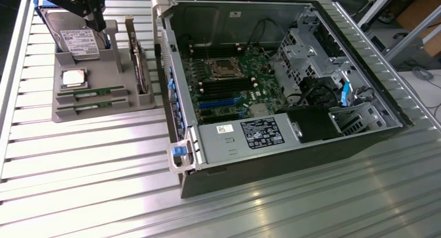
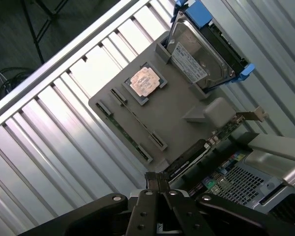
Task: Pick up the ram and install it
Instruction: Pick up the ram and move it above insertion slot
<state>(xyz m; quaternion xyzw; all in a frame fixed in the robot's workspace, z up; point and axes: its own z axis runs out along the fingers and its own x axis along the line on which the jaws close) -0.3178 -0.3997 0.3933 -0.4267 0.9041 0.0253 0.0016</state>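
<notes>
As I read it, none of the job is done. The two long, thin green ram sticks with pale labels lie side by side in the slots of the grey plastic parts tray [image 1: 103, 73] on the ribbed metal bench [image 1: 82, 160]. One ram stick [image 1: 92, 92] sits just beside the square silver processor chip [image 1: 74, 78], and the second ram stick [image 1: 92, 108] lies at the tray's outer edge. The open computer case [image 1: 180, 36] stands beside the tray, its green motherboard [image 1: 231, 91] exposed, and I judge the long black memory slots there to be unfilled. Picking up and installing are both left to do.

My black pincer [image 2: 160, 183] is pressed fully together, fingertips meeting, with nothing between them. In the exterior view it hangs over the tray's far end, by the large silver hard drive [image 1: 77, 42], touching nothing and well apart from the ram
</notes>
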